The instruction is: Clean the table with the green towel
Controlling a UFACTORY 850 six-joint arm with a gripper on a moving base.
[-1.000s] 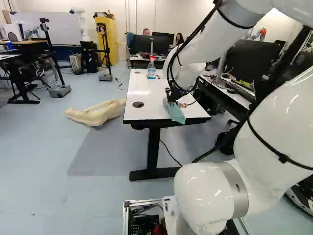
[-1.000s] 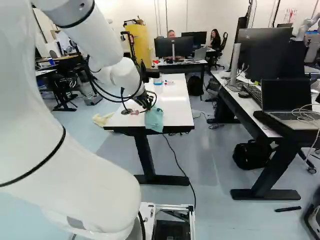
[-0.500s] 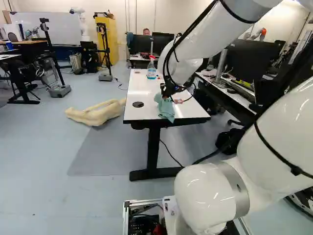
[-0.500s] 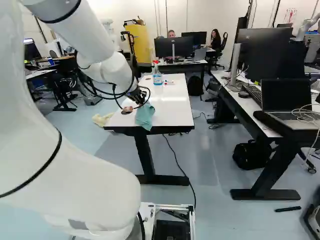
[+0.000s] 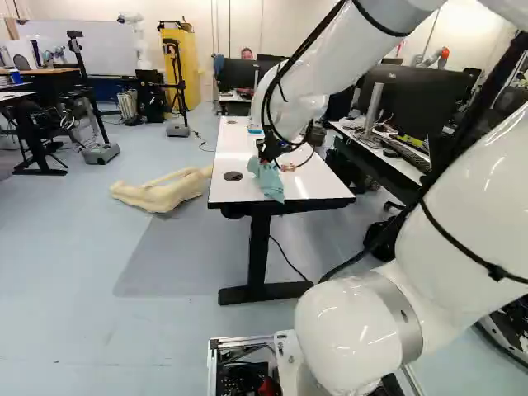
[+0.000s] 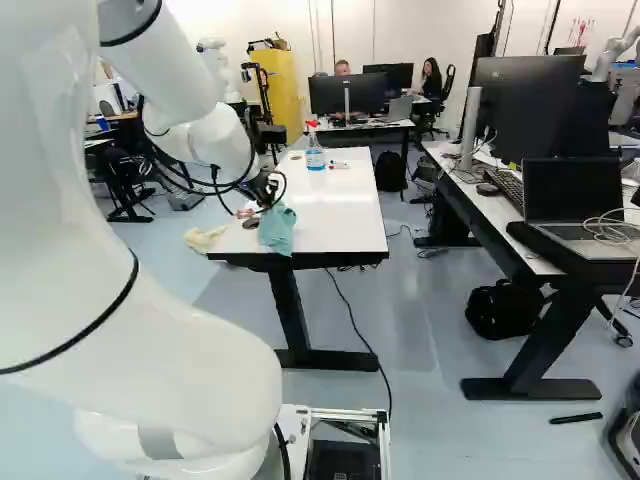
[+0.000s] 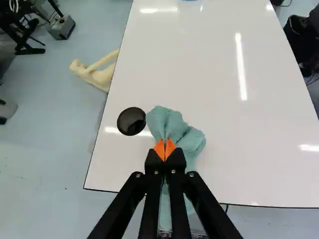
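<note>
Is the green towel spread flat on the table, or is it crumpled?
Crumpled: the green towel is bunched, with rounded bulges and loose folds just ahead of the gripper.

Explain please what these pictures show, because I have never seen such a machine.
The machine is one white robot arm on a moving base. Two cameras on the base look ahead past it, one from its left, one from its right. The third camera sits at the wrist, looking along the black gripper with two orange-tipped fingers. These are closed on a green towel, near the close end of a white table. Beside the towel is a round black disc; farther back stands a spray bottle.
</note>
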